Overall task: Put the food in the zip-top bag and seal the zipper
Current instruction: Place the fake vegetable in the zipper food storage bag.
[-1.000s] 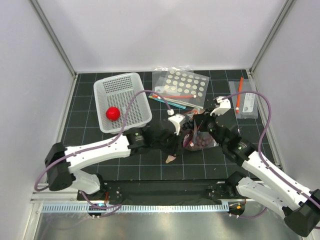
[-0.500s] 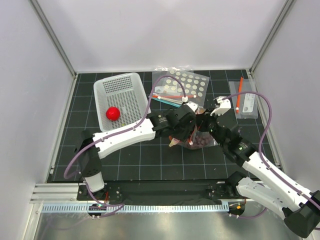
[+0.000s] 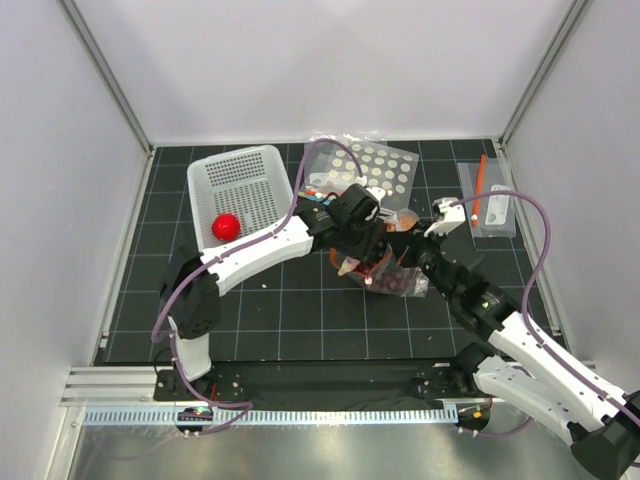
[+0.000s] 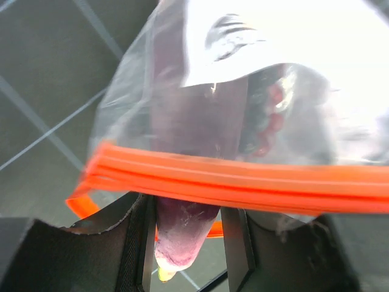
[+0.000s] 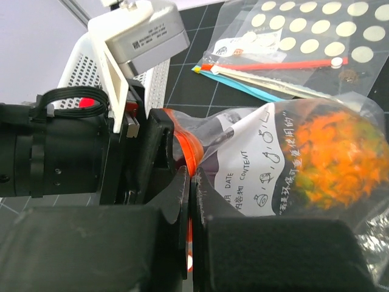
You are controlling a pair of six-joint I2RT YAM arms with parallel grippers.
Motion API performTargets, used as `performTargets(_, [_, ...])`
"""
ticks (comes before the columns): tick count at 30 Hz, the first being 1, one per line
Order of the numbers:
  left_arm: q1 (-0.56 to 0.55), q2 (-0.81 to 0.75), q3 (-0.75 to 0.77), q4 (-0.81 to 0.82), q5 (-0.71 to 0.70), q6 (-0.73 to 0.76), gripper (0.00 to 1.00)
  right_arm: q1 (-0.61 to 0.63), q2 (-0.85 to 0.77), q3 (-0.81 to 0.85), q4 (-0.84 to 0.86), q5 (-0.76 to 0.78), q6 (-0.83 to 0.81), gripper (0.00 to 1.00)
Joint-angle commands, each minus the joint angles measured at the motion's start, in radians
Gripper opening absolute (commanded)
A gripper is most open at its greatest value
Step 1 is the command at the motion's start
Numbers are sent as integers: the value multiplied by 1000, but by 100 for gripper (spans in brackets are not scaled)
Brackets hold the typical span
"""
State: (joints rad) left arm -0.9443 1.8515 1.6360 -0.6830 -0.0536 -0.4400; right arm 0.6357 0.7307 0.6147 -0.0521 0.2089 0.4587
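Zip-top bag (image 3: 408, 270), one: right of white basket (image 3: 196, 205), mid-bench, well apart from side walls; dotted bag (image 3: 375, 170) just beyond.
Contents: one pineapple (image 5: 328, 152), one grape bunch (image 3: 400, 284).
Left gripper (image 4: 185, 249): jaws grip one purple food piece (image 4: 179, 228) at zipper (image 4: 243, 182).
Right gripper (image 5: 188, 188): jaws closed on bag mouth.
Basket: one red fruit (image 3: 226, 226).

The left arm (image 3: 250, 255) and the right arm (image 3: 535, 350) have white shells and black joints. A thin purple cable (image 3: 541, 222) runs along each. The left wrist carries a white labelled box (image 5: 143, 30).
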Motion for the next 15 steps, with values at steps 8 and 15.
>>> performTargets(8, [-19,-63,-82,324,196,87,3,4,-16,-7,187,-149,52,1])
performTargets(15, [-19,-80,-146,468,155,58,0,5,-65,-36,245,-238,70,1])
